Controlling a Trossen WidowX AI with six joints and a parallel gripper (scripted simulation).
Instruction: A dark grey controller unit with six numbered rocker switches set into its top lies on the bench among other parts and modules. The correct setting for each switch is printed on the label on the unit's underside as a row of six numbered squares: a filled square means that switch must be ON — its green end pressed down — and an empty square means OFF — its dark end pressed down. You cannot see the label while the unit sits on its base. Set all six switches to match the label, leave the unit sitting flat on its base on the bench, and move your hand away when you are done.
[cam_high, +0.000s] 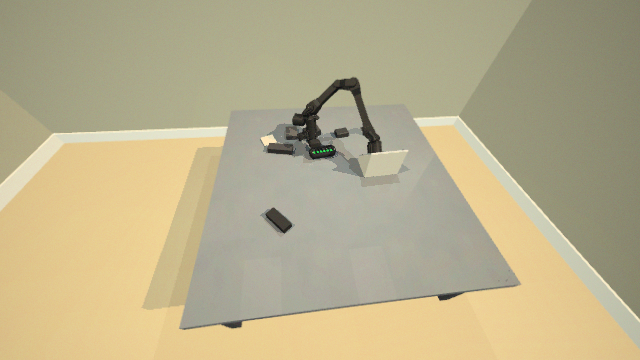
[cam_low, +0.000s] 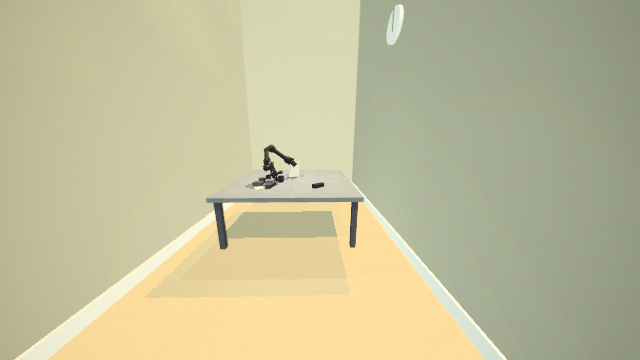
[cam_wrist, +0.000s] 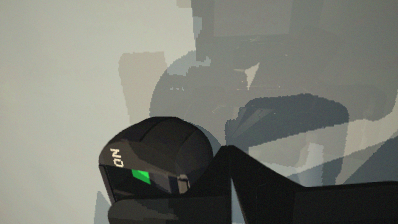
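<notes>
The dark grey controller unit lies on the bench with its switches facing up. Several green switch ends show in a row in the top view, but their settings are too small to read. In the wrist view its rounded end shows the letters ON and one green patch; the rest is hidden behind a finger. The label is not visible. My gripper is shut and empty, low over or against the unit's back left part; contact cannot be told.
A pale upright panel stands before the arm's base. A dark module and pale card lie left of the unit. A small dark block lies behind; another dark module lies nearer the front.
</notes>
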